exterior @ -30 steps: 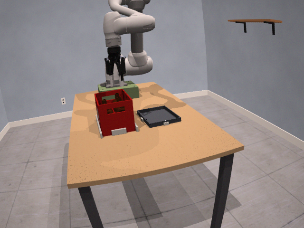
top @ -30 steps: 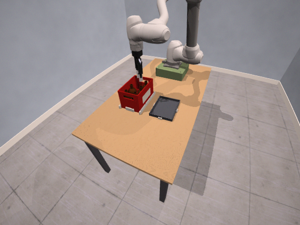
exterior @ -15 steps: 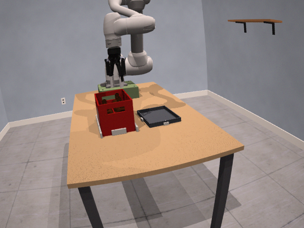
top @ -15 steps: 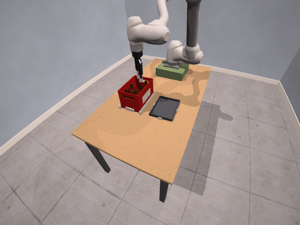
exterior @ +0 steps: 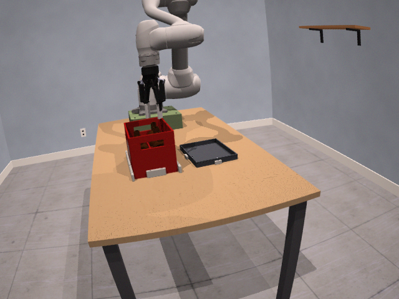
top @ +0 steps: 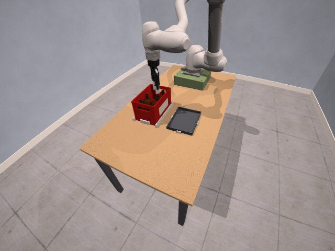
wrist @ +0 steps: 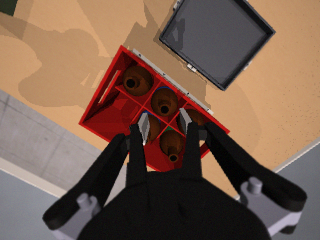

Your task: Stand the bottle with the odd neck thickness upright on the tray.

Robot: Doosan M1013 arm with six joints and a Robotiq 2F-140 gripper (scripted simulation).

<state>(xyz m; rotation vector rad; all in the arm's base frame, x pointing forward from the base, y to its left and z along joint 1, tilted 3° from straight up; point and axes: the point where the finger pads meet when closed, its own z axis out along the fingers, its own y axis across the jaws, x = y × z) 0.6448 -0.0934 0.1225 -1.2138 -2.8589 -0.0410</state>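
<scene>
Above the crate (top: 144,114) (exterior: 153,157) (wrist: 102,128), my gripper (top: 156,90) (exterior: 154,112) (wrist: 164,117) stands part-open, holding nothing. Bottles (top: 147,100) (exterior: 154,126) (wrist: 165,101) look rigid, probably slick; grasp necks squarely.

A wooden wall shelf (exterior: 335,27) on two black brackets is mounted on the right-hand wall. Low on the blue-grey back wall is a white electrical outlet (exterior: 83,132).

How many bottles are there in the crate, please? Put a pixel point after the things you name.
5: three bottles (top: 147,101) (exterior: 154,129) (wrist: 164,100) in the row of the red crate (top: 146,115) (exterior: 153,159) (wrist: 91,104) nearest the tray (top: 185,120) (exterior: 209,151) (wrist: 215,45), two in the other row. The gripper (top: 156,91) (exterior: 154,116) (wrist: 164,117) partly hides some of them.
</scene>
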